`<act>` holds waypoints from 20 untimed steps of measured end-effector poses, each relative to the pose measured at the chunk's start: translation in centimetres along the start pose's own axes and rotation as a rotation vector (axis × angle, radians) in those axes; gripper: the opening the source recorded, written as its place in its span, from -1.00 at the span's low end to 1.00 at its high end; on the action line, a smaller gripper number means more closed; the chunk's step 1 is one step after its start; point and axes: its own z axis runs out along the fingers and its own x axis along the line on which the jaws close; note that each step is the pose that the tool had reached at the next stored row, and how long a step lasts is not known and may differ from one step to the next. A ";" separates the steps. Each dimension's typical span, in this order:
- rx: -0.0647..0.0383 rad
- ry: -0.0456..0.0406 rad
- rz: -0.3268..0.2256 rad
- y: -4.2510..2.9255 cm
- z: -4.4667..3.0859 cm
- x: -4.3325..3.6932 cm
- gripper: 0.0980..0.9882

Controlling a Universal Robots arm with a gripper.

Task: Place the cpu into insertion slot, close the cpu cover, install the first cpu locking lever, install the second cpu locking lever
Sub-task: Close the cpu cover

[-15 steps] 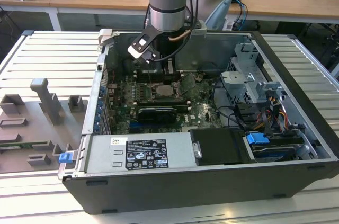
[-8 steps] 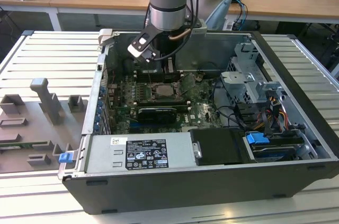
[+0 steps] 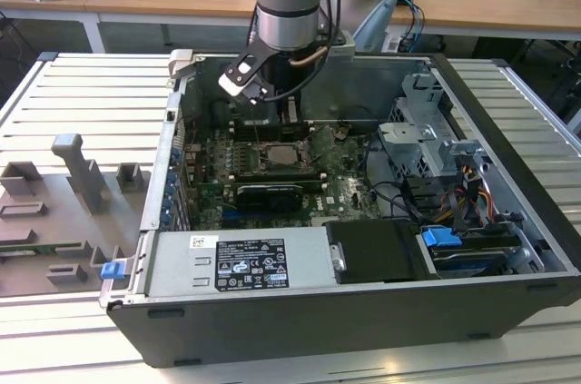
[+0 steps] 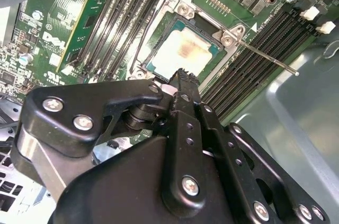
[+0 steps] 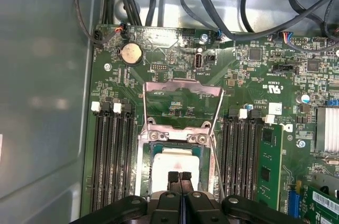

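Observation:
The cpu (image 5: 170, 159) (image 4: 183, 53) lies flat in the insertion slot (image 5: 143, 166) (image 4: 144, 49), its pale metal face up. The cpu cover (image 5: 183, 87), a thin silver frame, stands swung open on its hinge at the slot's far side, with the green board showing through its cut-out. My gripper (image 5: 180, 176) (image 4: 183, 74) hangs just above the cpu, its two black fingertips pressed together with nothing between them. One thin locking lever (image 4: 267, 57) (image 5: 214, 152) sticks out unlatched beside the slot. In the exterior view the gripper (image 3: 289, 113) sits over the slot (image 3: 286, 155) inside the computer case.
Black memory slots (image 5: 111, 155) with white clips flank the socket on both sides, and one green memory module (image 5: 269, 166) is fitted. Cables (image 5: 222, 17) run past the board's edge. A grey drive cage (image 3: 427, 130) and the power supply (image 3: 250, 261) crowd the case.

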 end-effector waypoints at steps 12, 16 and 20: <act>0.004 0.0002 0.000 0.25 -0.98 0.01 -0.98; 0.004 0.0004 0.000 0.29 -1.15 0.01 -0.98; 0.015 0.0016 0.002 0.69 -1.13 -0.12 -0.98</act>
